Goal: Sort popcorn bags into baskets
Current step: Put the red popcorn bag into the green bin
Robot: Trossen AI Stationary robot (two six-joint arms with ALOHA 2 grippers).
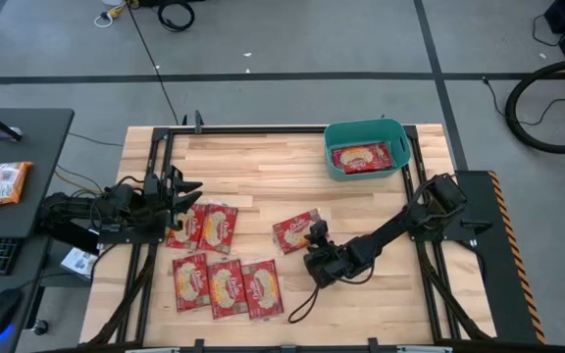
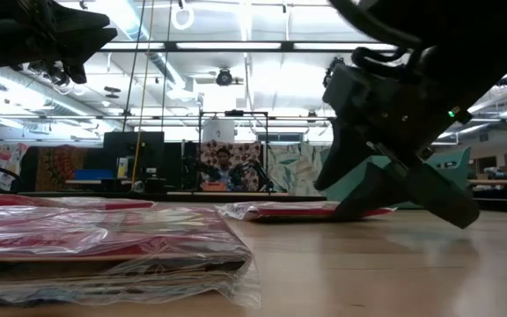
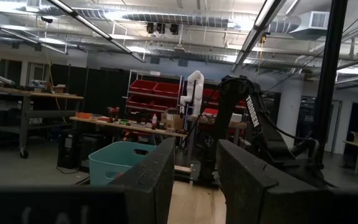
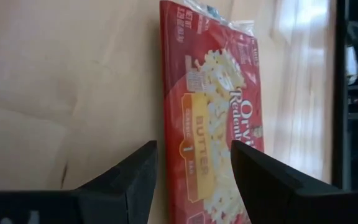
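Hovering released, the right end effector (image 1: pixel 309 242) straddles a lone popcorn bag's (image 1: pixel 294 230) edge; left end effector (image 1: pixel 188 191) waits released.

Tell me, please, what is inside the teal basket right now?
The teal basket holds a red popcorn bag lying flat, face up, filling most of the floor. Whether another bag lies beneath it cannot be seen, since the top one covers it.
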